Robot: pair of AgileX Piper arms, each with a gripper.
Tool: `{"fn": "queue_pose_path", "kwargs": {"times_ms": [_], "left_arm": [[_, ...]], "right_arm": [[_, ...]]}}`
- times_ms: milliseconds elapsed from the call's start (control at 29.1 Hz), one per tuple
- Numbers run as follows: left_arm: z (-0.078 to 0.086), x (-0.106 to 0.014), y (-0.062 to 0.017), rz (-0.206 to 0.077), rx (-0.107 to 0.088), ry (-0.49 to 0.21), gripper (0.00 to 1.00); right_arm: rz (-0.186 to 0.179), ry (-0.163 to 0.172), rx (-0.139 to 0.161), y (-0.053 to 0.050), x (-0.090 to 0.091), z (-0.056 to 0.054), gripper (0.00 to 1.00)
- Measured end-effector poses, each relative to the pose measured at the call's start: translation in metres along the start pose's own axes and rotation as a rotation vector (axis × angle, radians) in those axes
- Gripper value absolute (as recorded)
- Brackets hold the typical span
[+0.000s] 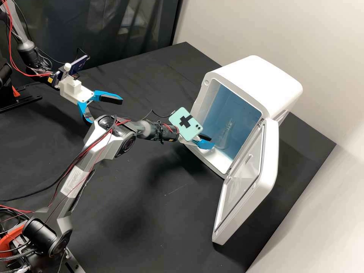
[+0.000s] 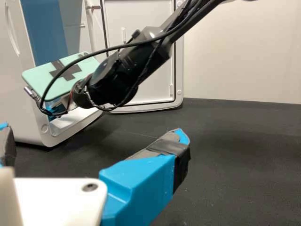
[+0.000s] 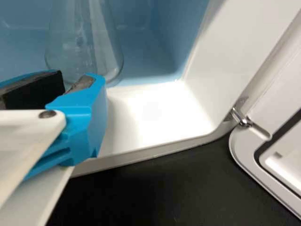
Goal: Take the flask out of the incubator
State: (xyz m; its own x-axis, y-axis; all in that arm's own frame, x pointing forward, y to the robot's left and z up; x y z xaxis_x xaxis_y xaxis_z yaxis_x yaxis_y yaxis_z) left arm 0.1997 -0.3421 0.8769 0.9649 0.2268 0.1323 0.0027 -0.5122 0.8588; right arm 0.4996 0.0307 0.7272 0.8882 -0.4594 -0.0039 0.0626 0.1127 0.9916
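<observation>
We seemed to be at the reach-in step: the right gripper (image 1: 204,142) sat at the mouth of the white plastic incubator (image 1: 261,81), fingers close together, holding nothing — the clear glass flask (image 3: 84,42) stood inside. Next they should open around it.

No legible txt; black cross (image 1: 185,121) on mint-green wrist-cam plate (image 1: 194,128).

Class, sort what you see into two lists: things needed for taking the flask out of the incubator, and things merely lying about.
Needed: flask, incubator, open door, right gripper.
Lying about: left gripper, bench, dark curtain.
</observation>
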Motion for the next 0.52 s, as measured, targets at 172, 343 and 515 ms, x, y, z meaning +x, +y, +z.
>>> {"fn": "queue_pose_path", "kwargs": {"times_ms": [172,343,515], "left_arm": [[0.0,0.0,0.0,0.0,0.0,0.0,1.0],[0.0,0.0,0.0,0.0,0.0,0.0,1.0],[0.0,0.0,0.0,0.0,0.0,0.0,1.0]], "right_arm": [[-0.02,0.055,0.0,0.01,-0.009,0.006,0.0],[-0.025,0.092,0.029,0.02,-0.017,0.015,0.0],[-0.03,0.107,0.055,0.029,-0.022,0.028,0.0]]}}
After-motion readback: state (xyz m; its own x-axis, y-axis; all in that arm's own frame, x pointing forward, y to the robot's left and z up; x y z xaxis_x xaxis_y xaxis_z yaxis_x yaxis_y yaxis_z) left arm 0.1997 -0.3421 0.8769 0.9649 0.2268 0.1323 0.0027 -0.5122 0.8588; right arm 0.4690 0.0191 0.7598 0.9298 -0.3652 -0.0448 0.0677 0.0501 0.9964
